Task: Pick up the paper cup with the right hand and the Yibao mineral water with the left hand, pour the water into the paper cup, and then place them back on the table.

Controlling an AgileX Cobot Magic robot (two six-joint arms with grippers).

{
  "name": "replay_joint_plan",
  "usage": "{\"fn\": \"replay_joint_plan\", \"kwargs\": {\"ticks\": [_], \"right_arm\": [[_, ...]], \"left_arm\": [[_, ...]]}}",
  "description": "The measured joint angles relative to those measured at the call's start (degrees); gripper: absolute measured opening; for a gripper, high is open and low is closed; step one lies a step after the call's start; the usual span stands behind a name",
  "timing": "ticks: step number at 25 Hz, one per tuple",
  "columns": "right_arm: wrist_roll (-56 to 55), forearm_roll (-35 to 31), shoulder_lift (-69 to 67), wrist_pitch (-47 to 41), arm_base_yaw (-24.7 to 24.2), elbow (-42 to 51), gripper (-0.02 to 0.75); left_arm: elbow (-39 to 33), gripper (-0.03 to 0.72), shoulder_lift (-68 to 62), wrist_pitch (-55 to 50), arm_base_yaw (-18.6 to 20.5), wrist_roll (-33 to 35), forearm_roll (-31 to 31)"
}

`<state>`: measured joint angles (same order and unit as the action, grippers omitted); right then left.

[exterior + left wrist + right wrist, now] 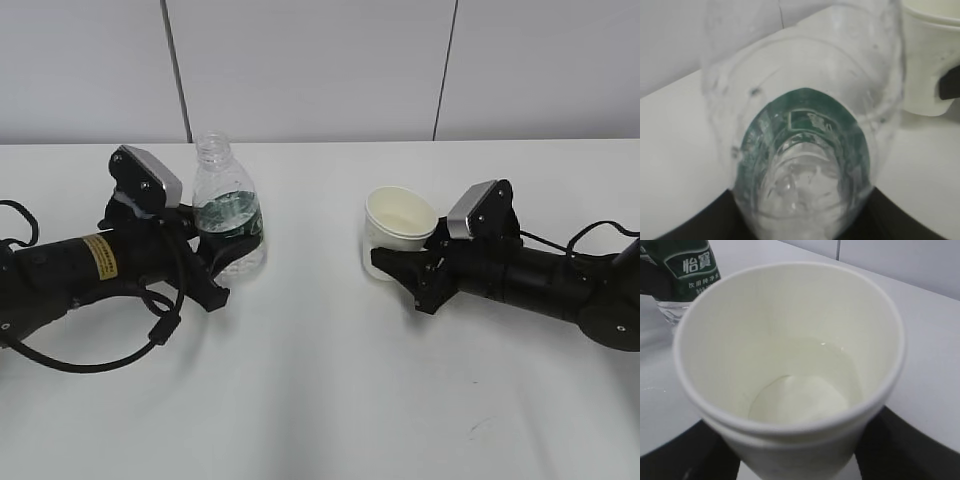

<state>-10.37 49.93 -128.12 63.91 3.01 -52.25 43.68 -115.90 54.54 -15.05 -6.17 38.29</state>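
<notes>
the left hand (215, 262) is clamped on the yibao mineral water (228, 215), upright on the table (320, 400) w/ its long axis vertical, and the right hand (405, 262) grips the paper cup (398, 225), tilted a bit, base at or just off the table. the cup sits to the bottle's right, well apart, each w/ its own arm, so a pour needs both brought toward the middle; some water seems already in the cup, tho. count: 1 bottle, 1 cup, 2 arms.
</notes>
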Motion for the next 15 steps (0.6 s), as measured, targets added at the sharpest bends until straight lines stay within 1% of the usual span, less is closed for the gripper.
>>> {"fn": "replay_joint_plan", "kwargs": {"ticks": [6, 11, 15], "right_arm": [[3.9, -0.9, -0.8, 0.4, 0.0, 0.0, 0.447], [4.6, -1.4, -0.9, 0.4, 0.0, 0.0, 0.447], [4.8, -1.6, -0.9, 0.4, 0.0, 0.0, 0.447]], "left_arm": [[0.0, 0.319, -1.2, 0.1, 0.0, 0.8, -1.1], [0.0, 0.318, -3.5, 0.3, 0.0, 0.8, -1.2], [0.1, 0.316, -4.2, 1.1, 0.0, 0.8, -3.3]]}}
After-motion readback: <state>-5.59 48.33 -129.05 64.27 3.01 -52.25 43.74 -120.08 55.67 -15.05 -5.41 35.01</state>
